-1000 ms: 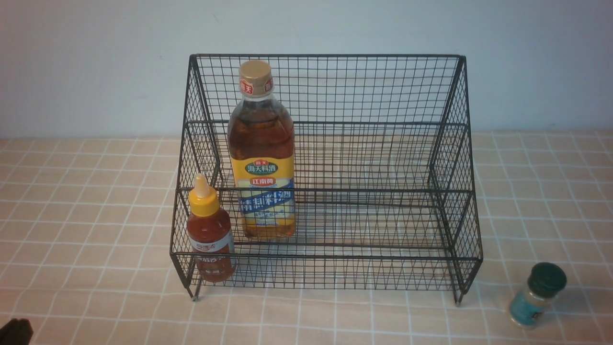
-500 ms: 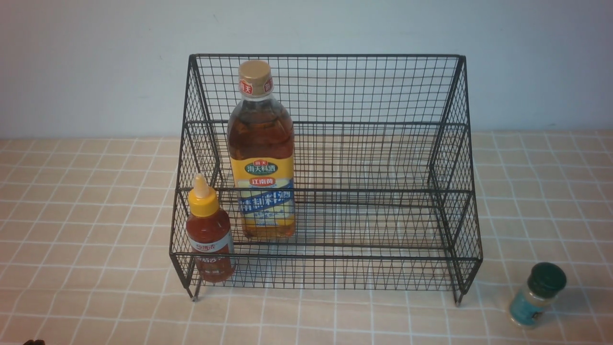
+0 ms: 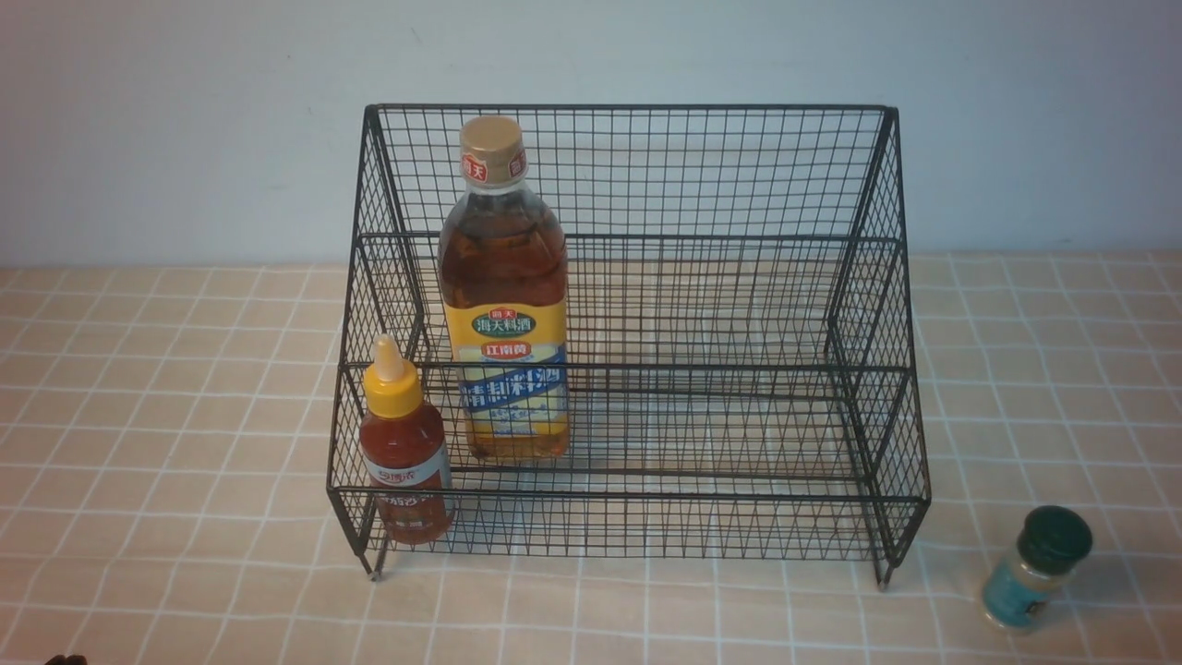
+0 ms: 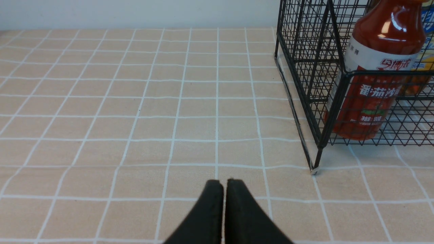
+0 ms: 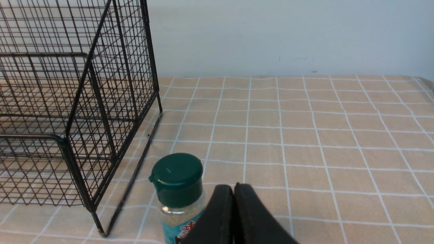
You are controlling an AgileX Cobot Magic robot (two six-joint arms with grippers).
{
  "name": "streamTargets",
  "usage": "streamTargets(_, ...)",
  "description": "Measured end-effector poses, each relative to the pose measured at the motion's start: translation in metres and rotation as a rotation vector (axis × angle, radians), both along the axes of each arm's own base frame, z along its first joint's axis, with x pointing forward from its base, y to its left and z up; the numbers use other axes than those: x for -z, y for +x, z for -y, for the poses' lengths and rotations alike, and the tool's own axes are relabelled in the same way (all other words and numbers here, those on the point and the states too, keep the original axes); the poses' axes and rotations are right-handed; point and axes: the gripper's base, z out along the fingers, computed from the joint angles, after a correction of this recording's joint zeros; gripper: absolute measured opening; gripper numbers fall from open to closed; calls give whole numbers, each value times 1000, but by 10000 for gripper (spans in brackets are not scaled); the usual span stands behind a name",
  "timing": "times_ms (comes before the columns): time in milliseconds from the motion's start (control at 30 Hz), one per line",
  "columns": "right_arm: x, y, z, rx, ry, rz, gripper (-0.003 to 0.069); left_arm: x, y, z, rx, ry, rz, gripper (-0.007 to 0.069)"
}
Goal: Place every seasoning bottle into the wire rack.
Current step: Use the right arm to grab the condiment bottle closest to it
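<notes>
Fingers (image 4: 210, 210) of the left gripper (image 4: 223, 183): pressed together, nothing between them, low over the cloth off the rack's left front foot. Fingers (image 5: 220, 217) of the right gripper (image 5: 234, 188): likewise closed and empty, off the rack's right front corner, tips just beside the shaker; contact cannot be told. Shaker (image 3: 1036, 568): teal label, dark-green lid, upright on the cloth outside the rack, near its right front foot; the one bottle not yet stowed. Rack (image 3: 628, 108): black wire mesh, stepped tiers, tall grid back, sloped sides, short feet. Red bottle (image 3: 404, 462): yellow nozzle cap, upright on the rack's lowest front tier at its left end, behind the front rail. Amber bottle (image 3: 503, 296): gold cap, yellow-blue label, upright on the step behind the red one, left of the rack's middle. The rack's centre and right portions hold nothing on any tier. Cloth (image 3: 185, 416): beige, white grid lines, under the rack and around it. Wall (image 3: 185, 139): plain, pale, behind the rack. Step in hand, by judgement: two of three bottles placed, the shaker pending, and the right arm best sited for it. Next move calls for: the right jaws to part wide enough for the shaker's body, descend around it below the lid, close, lift it clear of the rack's front rail, and set it upright on a free right-hand tier.
</notes>
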Motion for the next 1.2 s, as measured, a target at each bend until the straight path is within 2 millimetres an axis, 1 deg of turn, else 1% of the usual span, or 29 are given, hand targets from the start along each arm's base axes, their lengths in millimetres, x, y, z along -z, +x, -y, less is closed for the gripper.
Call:
streamTargets(267, -1, 0, 0, 0, 20, 6, -11, 0, 0, 0, -1, 0, 0, -7)
streamTargets(367, -5, 1, -2, 3, 143, 63, -11, 0, 0, 0, -1, 0, -1, -7)
streamTargets(433, -13, 2, -2, 12, 290, 144, -11, 0, 0, 0, -1, 0, -1, -7)
streamTargets(533, -25, 1, 1, 40, 584, 264, -11, 0, 0, 0, -1, 0, -1, -7)
streamTargets(600, -28, 1, 3, 56, 703, 308, -11, 0, 0, 0, -1, 0, -1, -7)
streamTargets(733, -31, 1, 6, 72, 789, 339, -11, 0, 0, 0, -1, 0, -1, -7)
streamTargets(900, -35, 0, 8, 82, 851, 376, -11, 0, 0, 0, -1, 0, -2, -7)
streamTargets(933, -39, -1, 7, 69, 862, 369, -11, 0, 0, 0, -1, 0, -2, -7)
streamTargets(1000, -62, -6, 1, 5, 833, 358, -11, 0, 0, 0, -1, 0, -2, -7)
streamTargets(1033, -79, -9, -3, -38, 775, 334, -11, 0, 0, 0, -1, 0, -2, -7)
streamTargets(1067, -87, -11, -3, -48, 760, 342, -11, 0, 0, 0, -1, 0, -2, -7)
streamTargets(1100, -108, -12, -8, -84, 684, 293, -11, 0, 0, 0, -1, 0, -2, -7)
streamTargets(1133, -127, -9, -13, -115, 622, 202, -11, 0, 0, 0, -1, 0, -2, -7)
streamTargets(1200, -146, 1, -20, -151, 516, 41, -11, 0, 0, 0, -1, 0, -2, -7)
